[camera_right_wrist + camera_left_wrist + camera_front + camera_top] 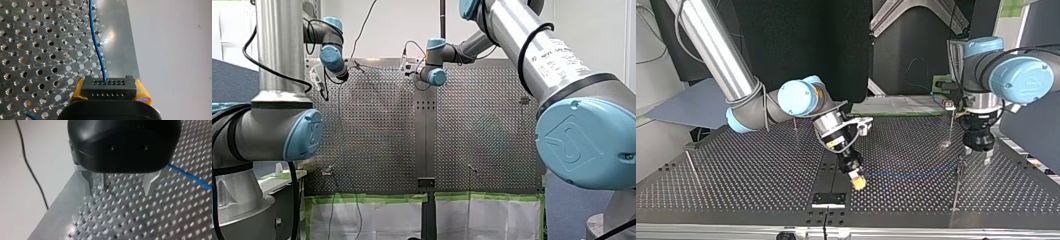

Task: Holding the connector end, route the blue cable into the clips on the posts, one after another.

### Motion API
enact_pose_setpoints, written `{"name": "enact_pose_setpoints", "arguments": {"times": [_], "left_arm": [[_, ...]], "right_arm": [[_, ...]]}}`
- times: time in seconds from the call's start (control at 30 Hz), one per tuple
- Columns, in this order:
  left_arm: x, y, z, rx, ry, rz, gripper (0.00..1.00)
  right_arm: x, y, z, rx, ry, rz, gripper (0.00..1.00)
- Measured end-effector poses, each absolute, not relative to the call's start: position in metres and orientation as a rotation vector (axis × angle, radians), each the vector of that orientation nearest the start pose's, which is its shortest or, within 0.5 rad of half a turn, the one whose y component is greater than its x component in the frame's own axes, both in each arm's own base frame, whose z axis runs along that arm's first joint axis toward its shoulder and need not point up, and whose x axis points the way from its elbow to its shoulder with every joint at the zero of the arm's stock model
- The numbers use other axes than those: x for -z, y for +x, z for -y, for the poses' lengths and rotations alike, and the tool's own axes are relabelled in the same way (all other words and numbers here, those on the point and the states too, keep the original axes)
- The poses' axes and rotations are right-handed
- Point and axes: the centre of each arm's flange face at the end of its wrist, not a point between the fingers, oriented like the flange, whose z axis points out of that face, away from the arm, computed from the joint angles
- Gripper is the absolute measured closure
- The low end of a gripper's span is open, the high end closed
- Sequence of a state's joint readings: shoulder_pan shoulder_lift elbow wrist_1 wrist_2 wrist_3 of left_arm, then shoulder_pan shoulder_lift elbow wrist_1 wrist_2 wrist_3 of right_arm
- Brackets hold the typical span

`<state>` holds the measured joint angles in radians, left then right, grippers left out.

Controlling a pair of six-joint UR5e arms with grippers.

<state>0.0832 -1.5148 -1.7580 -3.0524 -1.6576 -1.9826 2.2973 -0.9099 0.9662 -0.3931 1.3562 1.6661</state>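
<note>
At the top view's left, your right gripper [856,181] is clamped on the connector [108,87]. The cable [908,174] runs from it along the table [736,170] to a post [959,172]. Beside that, your left gripper [979,153] hangs wide open, empty. Routing looks barely begun; next, carry the connector to another post, cable taut.
</note>
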Motion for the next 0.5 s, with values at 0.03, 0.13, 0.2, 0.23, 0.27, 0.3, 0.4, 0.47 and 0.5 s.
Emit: {"name": "enact_pose_setpoints", "arguments": {"times": [0.03,0.13,0.2,0.23,0.27,0.3,0.4,0.47,0.5], "left_arm": [[-0.433,0.464,0.089,0.189,-0.459,-1.557,0.0],[-0.439,0.453,0.095,0.203,-0.459,-1.57,0.0],[-0.442,0.446,0.099,0.212,-0.46,-1.579,0.0],[-0.444,0.442,0.101,0.217,-0.46,-1.583,0.0],[-0.446,0.44,0.103,0.22,-0.459,-1.586,0.0],[-0.447,0.437,0.104,0.223,-0.457,-1.588,0.0],[-0.454,0.429,0.109,0.231,-0.447,-1.589,0.0],[-0.459,0.423,0.111,0.233,-0.436,-1.585,0.0],[-0.462,0.42,0.113,0.234,-0.432,-1.584,0.0]], "right_arm": [[-0.414,0.632,0.478,2.902,-2.061,-0.68,1.0],[-0.414,0.633,0.477,2.902,-2.06,-0.678,1.0],[-0.414,0.634,0.477,2.901,-2.06,-0.677,1.0],[-0.414,0.634,0.476,2.901,-2.059,-0.676,1.0],[-0.414,0.634,0.476,2.901,-2.059,-0.676,1.0],[-0.414,0.634,0.476,2.901,-2.059,-0.675,1.0],[-0.414,0.634,0.475,2.901,-2.058,-0.674,1.0],[-0.414,0.635,0.475,2.9,-2.059,-0.674,1.0],[-0.414,0.635,0.475,2.9,-2.06,-0.674,1.0]]}}
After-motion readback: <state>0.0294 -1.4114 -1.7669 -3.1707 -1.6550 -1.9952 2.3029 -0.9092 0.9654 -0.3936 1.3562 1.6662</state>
